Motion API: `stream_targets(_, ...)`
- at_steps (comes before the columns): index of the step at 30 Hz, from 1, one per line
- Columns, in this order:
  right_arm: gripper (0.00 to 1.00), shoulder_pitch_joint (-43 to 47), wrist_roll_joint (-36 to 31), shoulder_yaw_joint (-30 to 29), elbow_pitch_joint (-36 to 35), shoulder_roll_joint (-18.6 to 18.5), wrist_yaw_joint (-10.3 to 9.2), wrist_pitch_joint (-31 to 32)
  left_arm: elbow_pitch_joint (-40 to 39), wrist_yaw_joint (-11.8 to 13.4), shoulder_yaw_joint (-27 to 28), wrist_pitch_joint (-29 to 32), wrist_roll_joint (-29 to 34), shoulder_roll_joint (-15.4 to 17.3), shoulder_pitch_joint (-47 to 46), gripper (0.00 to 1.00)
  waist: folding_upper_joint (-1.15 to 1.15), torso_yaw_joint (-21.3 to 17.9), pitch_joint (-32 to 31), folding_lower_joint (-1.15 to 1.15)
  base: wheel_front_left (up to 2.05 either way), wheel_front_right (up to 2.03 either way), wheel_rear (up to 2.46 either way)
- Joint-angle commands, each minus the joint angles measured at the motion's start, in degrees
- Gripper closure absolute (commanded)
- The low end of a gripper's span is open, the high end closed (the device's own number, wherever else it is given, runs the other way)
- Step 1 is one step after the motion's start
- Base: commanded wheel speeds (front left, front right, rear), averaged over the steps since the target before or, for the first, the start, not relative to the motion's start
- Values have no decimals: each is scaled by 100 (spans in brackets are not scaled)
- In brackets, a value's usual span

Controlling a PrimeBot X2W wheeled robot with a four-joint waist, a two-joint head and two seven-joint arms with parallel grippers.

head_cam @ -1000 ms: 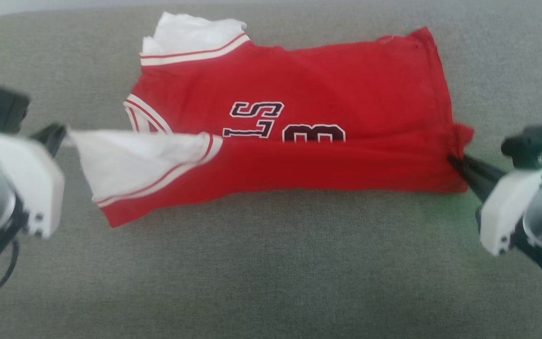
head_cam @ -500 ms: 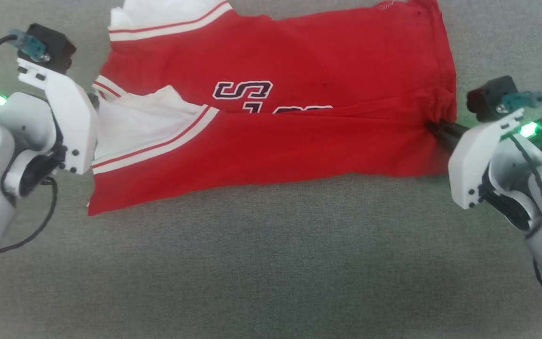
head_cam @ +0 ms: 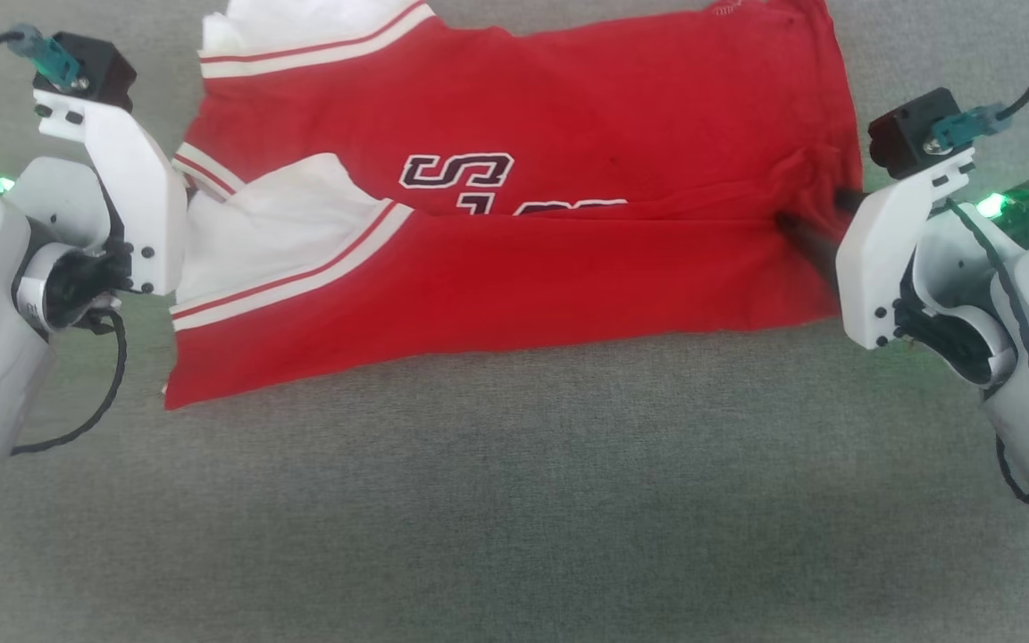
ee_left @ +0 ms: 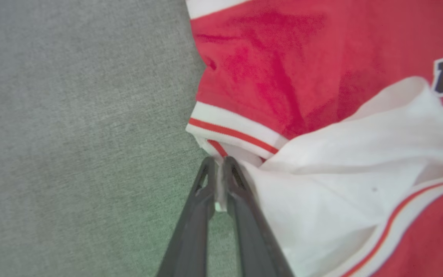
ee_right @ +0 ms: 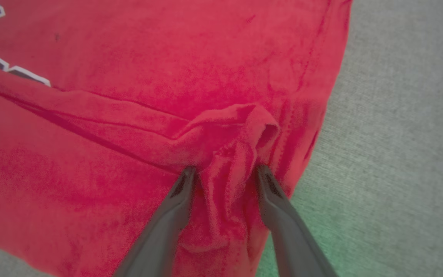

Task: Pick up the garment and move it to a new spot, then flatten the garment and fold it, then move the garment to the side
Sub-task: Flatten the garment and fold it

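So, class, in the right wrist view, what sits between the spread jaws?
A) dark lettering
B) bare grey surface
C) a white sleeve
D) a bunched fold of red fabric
D: a bunched red fold of the garment lies between the right gripper's parted jaws.

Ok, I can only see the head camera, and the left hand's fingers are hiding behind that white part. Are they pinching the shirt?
Observer: In the left wrist view, the left gripper has its fingers almost together, with a thin edge of the garment's white sleeve caught between them.
Operator: And the other hand?
Observer: In the right wrist view, the right gripper has its fingers wide apart. A bunched bit of red hem sits loose between them, not squeezed.
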Motion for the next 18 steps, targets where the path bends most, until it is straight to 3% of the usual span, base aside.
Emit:
stream_targets(1,0,103,22,48,83,19,-6,17,-4,25,21,14,-68,8,-58,0,0,26,-40,0,0,0,0)
stream_targets(10,0,288,-308,-626,-334,-151,-6,-1001,-789,438,115,199,-101,316,222,0,0,141,-257,0,0,0,0)
stream_targets(18,0,803,-1385,-2090,-969,369,-6,-2294,-2360,1144,219,498,-324,845,1089,0,0,133,-372,0,0,0,0)
